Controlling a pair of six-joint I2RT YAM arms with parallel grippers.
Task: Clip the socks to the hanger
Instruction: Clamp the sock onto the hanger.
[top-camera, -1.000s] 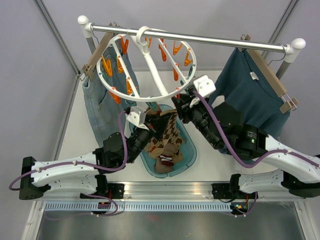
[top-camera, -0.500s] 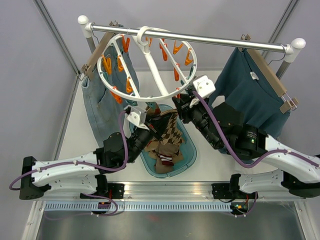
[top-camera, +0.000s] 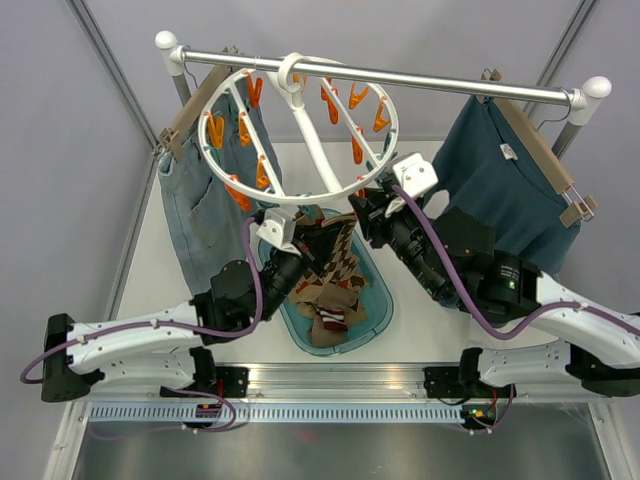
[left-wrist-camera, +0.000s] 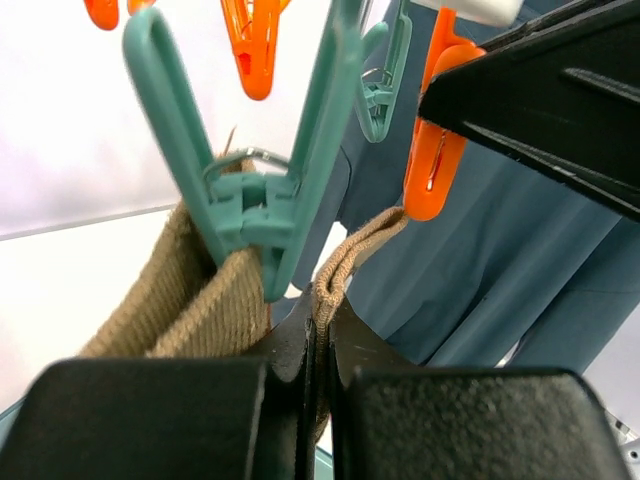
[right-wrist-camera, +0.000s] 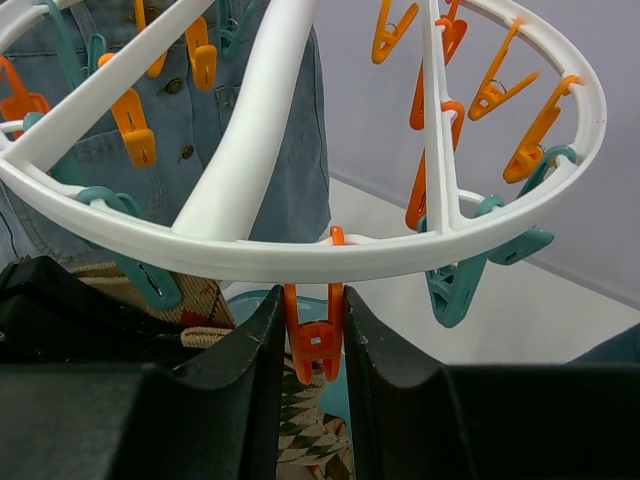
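Note:
The white ring hanger (top-camera: 300, 195) hangs by its hook from the rail, with orange and teal clothespins under it. My left gripper (top-camera: 305, 243) is shut on the tan cuff of a sock (left-wrist-camera: 345, 265) and holds it up just below the ring. Beside it a teal clothespin (left-wrist-camera: 245, 195) grips another fold of tan sock (left-wrist-camera: 190, 310). My right gripper (right-wrist-camera: 312, 300) is shut on an orange clothespin (right-wrist-camera: 315, 335) at the ring's near rim (right-wrist-camera: 300, 255), its fingers (right-wrist-camera: 265, 330) pressing the pin's sides. More argyle socks (top-camera: 330, 300) lie in the basket below.
A teal basket (top-camera: 378, 300) stands on the table under the hanger. Blue-grey jeans (top-camera: 195, 210) hang at the left and a teal sweater (top-camera: 500, 190) at the right on wooden hangers from the metal rail (top-camera: 450, 85).
The ring hanger has shifted slightly to the right. My left gripper still holds the sock. My right gripper still holds the orange pin.

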